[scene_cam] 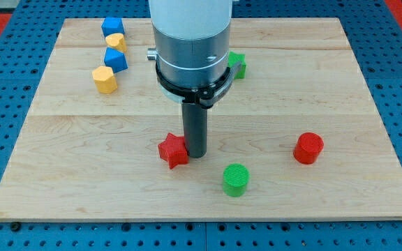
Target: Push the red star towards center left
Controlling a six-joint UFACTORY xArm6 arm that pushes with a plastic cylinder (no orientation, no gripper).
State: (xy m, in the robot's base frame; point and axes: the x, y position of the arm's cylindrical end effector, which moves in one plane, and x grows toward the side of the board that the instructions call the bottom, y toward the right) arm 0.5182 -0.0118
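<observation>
The arm comes down from the view's top, slightly left of the middle, as a wide pale cylinder that fills the upper part of the picture. Below it sits a broad grey metal collar ringed by a dark band, with a small stub sticking out on the view's left side. From the underside of that collar a straight dark rod drops vertically, much narrower than the body above. My tip is the rod's lower end, and it appears to rest on the table, though the exact contact is hard to make out. The rod stands upright, with no visible lean to either side.
</observation>
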